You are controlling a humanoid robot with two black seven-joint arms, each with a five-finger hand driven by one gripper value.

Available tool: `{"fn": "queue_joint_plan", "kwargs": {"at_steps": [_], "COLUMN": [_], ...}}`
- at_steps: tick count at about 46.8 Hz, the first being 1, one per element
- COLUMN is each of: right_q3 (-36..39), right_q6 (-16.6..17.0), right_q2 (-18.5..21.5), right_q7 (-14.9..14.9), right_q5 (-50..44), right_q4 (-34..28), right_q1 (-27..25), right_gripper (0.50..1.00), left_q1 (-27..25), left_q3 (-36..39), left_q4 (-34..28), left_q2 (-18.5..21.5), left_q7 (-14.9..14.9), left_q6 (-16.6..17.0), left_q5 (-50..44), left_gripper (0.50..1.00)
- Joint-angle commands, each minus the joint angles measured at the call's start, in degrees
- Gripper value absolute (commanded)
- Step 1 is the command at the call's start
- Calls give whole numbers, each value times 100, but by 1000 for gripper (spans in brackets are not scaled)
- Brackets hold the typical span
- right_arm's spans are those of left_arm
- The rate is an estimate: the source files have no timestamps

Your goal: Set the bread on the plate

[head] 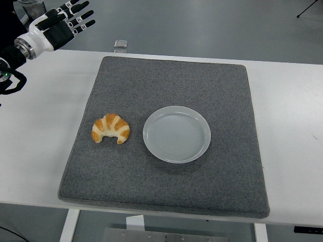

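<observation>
Golden croissant (pixel 110 129) untouched left of plate (pixel 176 134); left hand (pixel 59 22) upper left, fingers spread, empty. Next: reach, grab bread.

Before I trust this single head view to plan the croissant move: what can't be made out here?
- Right hand: outside the frame entirely.
- Left hand: raised at the top-left corner; its arm is cut by the left edge.
- Small object beyond the table: too small to identify.
- Croissant underside, plate depth: hidden from above.

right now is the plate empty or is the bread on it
Empty. The plate shows only bare white surface; the bread lies on the grey mat to its left, apart from it.
</observation>
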Motion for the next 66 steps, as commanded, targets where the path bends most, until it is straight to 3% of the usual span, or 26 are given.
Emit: {"fn": "queue_joint_plan", "kwargs": {"at_steps": [1,36,40,49,66], "right_q3": [0,0,0,0,0], "right_q6": [0,0,0,0,0], "right_q2": [0,0,0,0,0], "right_q7": [0,0,0,0,0], "right_q5": [0,0,0,0,0], "right_q4": [0,0,0,0,0], "right_q1": [0,0,9,0,0], "right_gripper": [952,952,952,952,952], "left_q1": [0,0,-9,9,70], "left_q3": [-4,-188,-214,-486,-645], "left_q4": [-22,-40,-57,-75,-1226], "left_q2": [8,78,122,193,852], "left_q7": [0,-17,-87,-667,-685], "left_q6": [-60,-157,-166,-166,-201], "left_q5": [8,61,438,1616,2530], "left_gripper": [1000,1000,1000,1000,1000]}}
